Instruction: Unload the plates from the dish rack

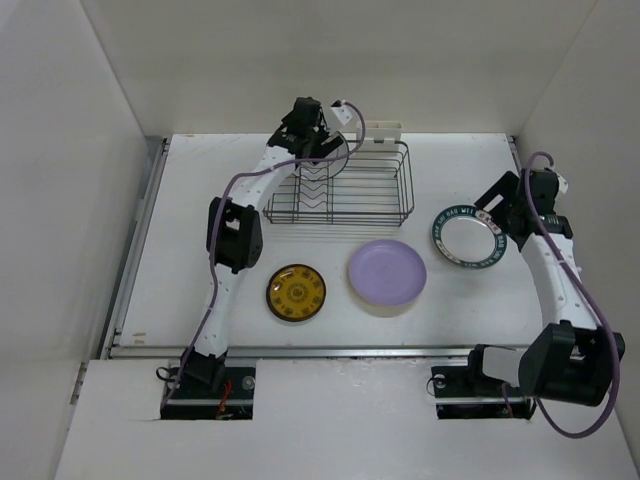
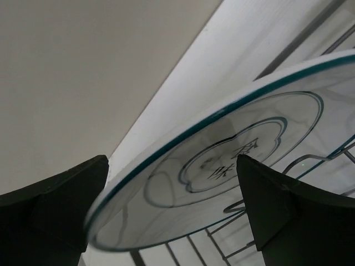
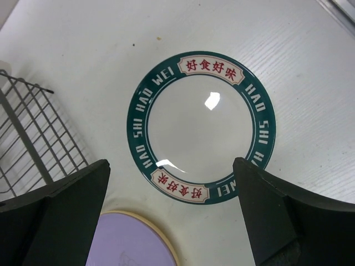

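Note:
The dark wire dish rack (image 1: 380,190) stands at the back of the table. My left gripper (image 1: 318,140) is open over its back left corner. A tilted white plate with a thin teal rim and pattern (image 2: 222,166) lies between its fingers (image 2: 66,205), above the rack wires (image 2: 310,160). It shows faintly from above (image 1: 338,152). My right gripper (image 1: 497,208) is open and empty above a white plate with a dark teal lettered rim (image 3: 202,127), which lies flat on the table (image 1: 468,237). The lavender plate (image 1: 387,273) and the dark gold-centred plate (image 1: 296,292) lie in front of the rack.
A white holder (image 1: 383,131) sits on the rack's far side. A cream rim shows around the lavender plate (image 3: 127,244). The rack's corner (image 3: 33,133) is to the left in the right wrist view. White walls enclose the table on three sides.

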